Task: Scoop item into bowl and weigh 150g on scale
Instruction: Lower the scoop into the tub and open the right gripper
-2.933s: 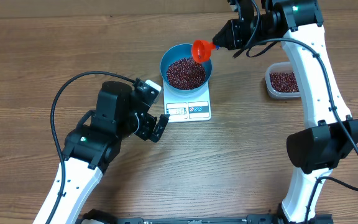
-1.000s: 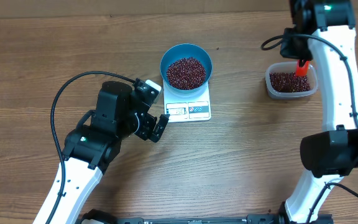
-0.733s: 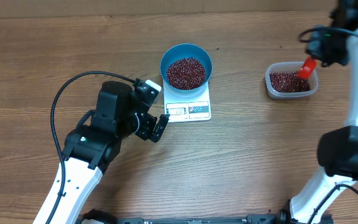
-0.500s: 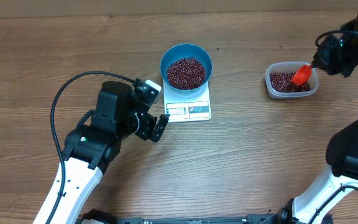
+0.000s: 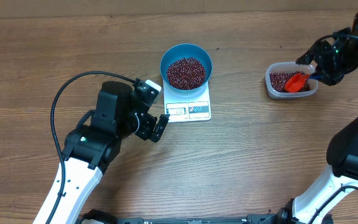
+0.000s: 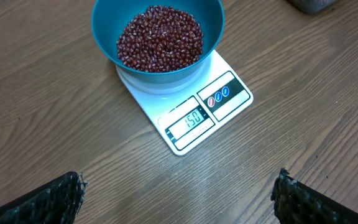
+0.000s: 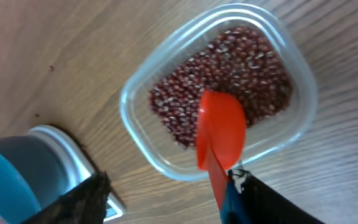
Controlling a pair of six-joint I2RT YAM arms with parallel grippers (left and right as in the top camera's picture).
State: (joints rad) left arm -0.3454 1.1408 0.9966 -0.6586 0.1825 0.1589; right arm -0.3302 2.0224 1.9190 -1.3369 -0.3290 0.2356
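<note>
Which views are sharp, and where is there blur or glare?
Left wrist: sharp; the scale display is easy to read, no glare. Right wrist: softer, the red scoop and beans slightly blurred. Overhead: even light, only faint shadows.

A matt, grained wooden table point(image 5: 260, 155) is seen beneath a smooth white plastic scale point(image 6: 151, 107), a smooth blue plastic bowl point(image 6: 103, 26), a clear glossy plastic tub point(image 7: 137, 93) and a glossy orange-red plastic scoop point(image 7: 221, 127), while a faint sheen is shown by the beans point(image 6: 160, 37).
</note>
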